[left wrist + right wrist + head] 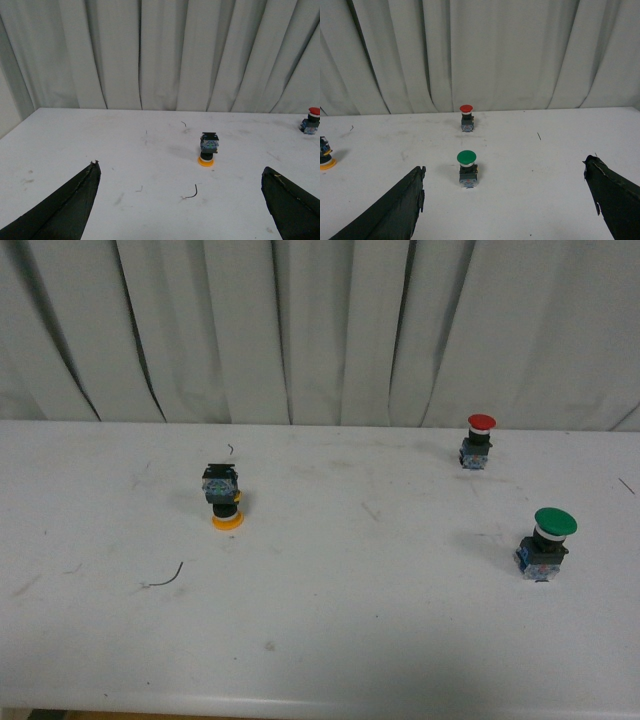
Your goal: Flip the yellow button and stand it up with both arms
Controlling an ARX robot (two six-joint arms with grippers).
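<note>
The yellow button [224, 499] stands upside down on the white table [330, 640], left of centre, its orange-yellow cap on the surface and its dark base with blue bits on top. It also shows in the left wrist view [208, 148] and at the edge of the right wrist view [325, 156]. My left gripper [181, 172] is open and empty, well short of the button. My right gripper [505, 175] is open and empty, short of the green button. Neither arm shows in the front view.
A red-capped button [479, 440] stands upright at the back right, also in the right wrist view [466, 117]. A larger green-capped button [547, 541] stands upright at the right. A short curved wire [165, 579] lies in front of the yellow button. A curtain hangs behind the table.
</note>
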